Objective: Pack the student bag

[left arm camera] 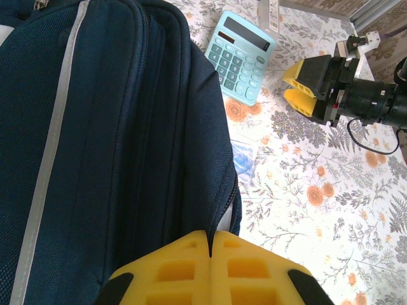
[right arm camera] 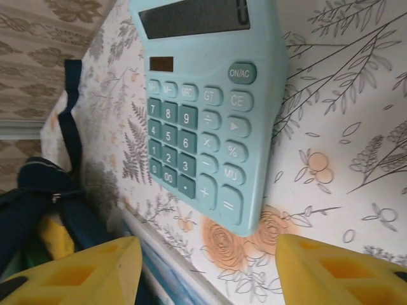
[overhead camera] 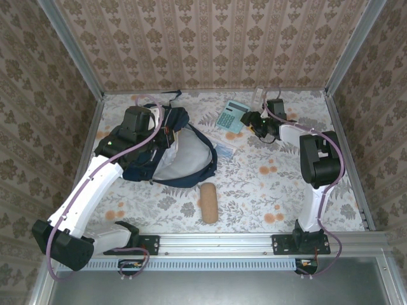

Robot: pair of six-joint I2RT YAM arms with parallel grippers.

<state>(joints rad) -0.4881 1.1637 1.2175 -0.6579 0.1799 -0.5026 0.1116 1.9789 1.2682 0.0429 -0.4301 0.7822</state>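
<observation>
The student bag [overhead camera: 181,159] lies open at the left of the table, navy with a light grey lining; its dark outer side and a white stripe show in the left wrist view [left arm camera: 114,140]. My left gripper [overhead camera: 166,134] is shut on the bag's zipper edge [left arm camera: 210,244]. A light blue calculator [overhead camera: 232,116] lies flat to the right of the bag, keys up [right arm camera: 203,108]. My right gripper [overhead camera: 247,121] hovers just right of the calculator, open, with its yellow fingertips [right arm camera: 95,270] apart and nothing between them. From the left wrist, the right gripper [left arm camera: 296,86] appears beside the calculator [left arm camera: 240,57].
A tan pencil case [overhead camera: 208,202] lies near the front, below the bag. A clear flat packet [overhead camera: 224,148] sits between bag and calculator [left arm camera: 243,159]. A slim white item [overhead camera: 261,96] lies by the back wall. Walls close the table on three sides.
</observation>
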